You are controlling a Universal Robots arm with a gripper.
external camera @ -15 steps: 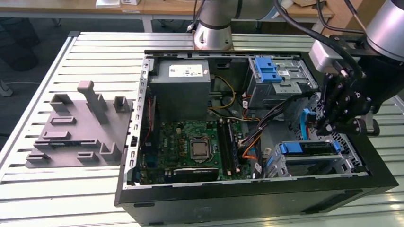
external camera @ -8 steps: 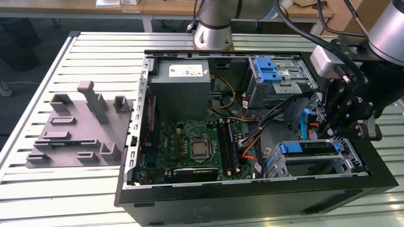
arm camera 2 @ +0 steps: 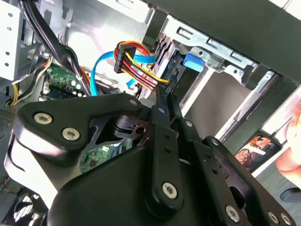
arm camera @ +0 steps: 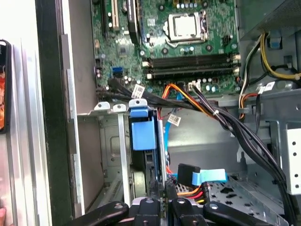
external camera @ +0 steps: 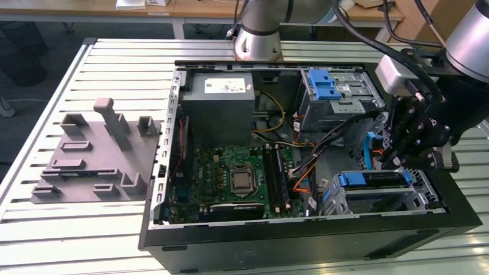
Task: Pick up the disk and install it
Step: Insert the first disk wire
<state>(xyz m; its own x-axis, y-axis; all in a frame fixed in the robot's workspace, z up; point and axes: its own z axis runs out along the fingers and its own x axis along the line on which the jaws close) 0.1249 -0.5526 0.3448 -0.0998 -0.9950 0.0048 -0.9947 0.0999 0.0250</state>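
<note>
Open computer case (external camera: pixel 306 240) lying on a slatted metal table (external camera: pixel 99 229), with the gripper (external camera: pixel 416 157) lowered over the case's edge toward the exterior view's right. The gripper sits just above a drive cage (external camera: pixel 374 197) in the case's near corner on that side. In the first wrist view the fingertips (arm camera: pixel 153 188) are drawn close together on the thin edge of the disk (arm camera: pixel 146 165), which stands on edge in the cage slot with its blue rail tab (arm camera: pixel 142 129) uppermost. In the second wrist view the black fingers (arm camera 2: pixel 164 101) reach to the same slot, where the blue tab (arm camera 2: pixel 193 61) shows against the metal frame.

A bundle of red, yellow and black power wires (arm camera 2: pixel 136 63) and a flat blue data cable (arm camera: pixel 209 176) with a black plug lie just beside the fingers, crowding the slot. Thick black cables (arm camera: pixel 244 136) cross between the cage and the motherboard (external camera: pixel 233 177). A grey power-supply box (external camera: pixel 221 112) occupies the far corner of the case, and a second bay with a blue latch (external camera: pixel 324 86) stands along the far edge. A grey moulded fixture (external camera: pixel 95 154) rests on the table beside the case, toward the exterior view's left.
</note>
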